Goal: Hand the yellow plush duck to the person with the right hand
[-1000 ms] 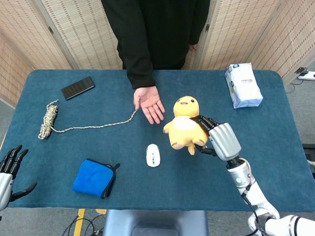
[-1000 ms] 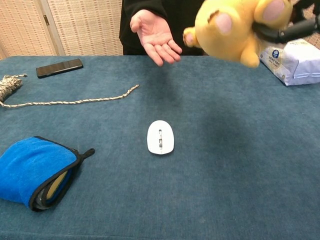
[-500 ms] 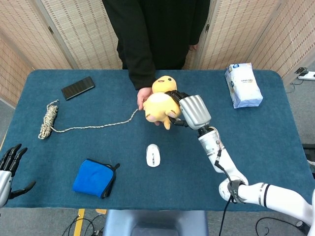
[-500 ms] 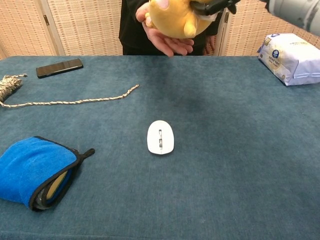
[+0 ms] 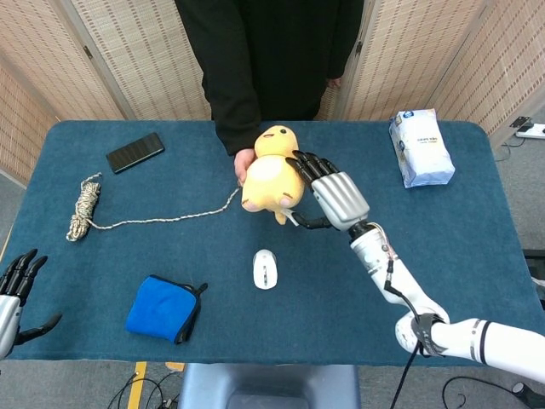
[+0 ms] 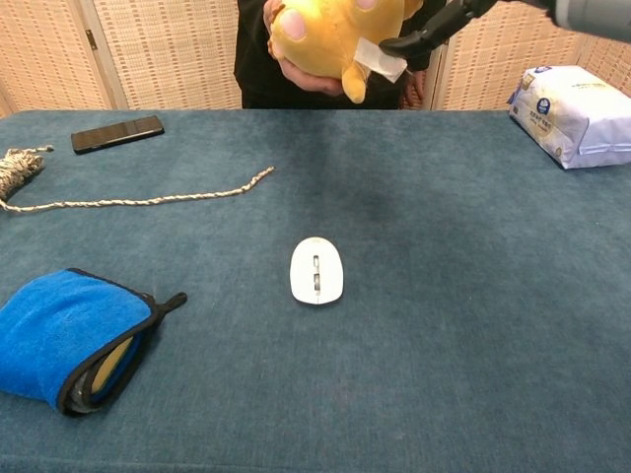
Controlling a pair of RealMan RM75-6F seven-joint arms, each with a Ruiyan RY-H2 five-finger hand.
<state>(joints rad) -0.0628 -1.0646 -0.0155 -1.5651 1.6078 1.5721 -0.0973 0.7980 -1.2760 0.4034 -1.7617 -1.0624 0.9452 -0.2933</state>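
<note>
The yellow plush duck lies in the person's hand at the far middle of the table, and the chest view shows that hand cupping the duck from below. My right hand is just right of the duck with its fingers spread apart. Its dark fingertips reach towards the duck's white tag without closing on the plush. At the near left edge of the head view, my left hand hangs above table level, fingers apart and holding nothing.
A white mouse lies mid-table, with a blue pouch at the near left. A rope and a black phone lie at the far left. A white packet sits at the far right. The person stands behind the table.
My right hand carried the duck left and away onto the person's palm, then spread its fingers and drew slightly back. The person's hand now closes under the duck.
</note>
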